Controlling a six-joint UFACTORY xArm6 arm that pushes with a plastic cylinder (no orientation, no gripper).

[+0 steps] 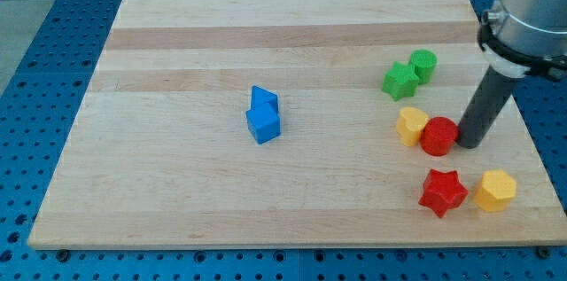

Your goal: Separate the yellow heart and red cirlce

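The yellow heart (410, 126) lies at the view's right, touching the red circle (438, 136) on its right side. My tip (466, 144) stands just to the right of the red circle, touching or nearly touching it. The dark rod rises up and to the right from there.
A green star (400, 80) and a green cylinder (423, 66) sit above the pair. A red star (442, 192) and a yellow hexagon (494, 191) lie below it. Two blue blocks (263, 115) sit together near the board's middle. The board's right edge (523, 121) is close.
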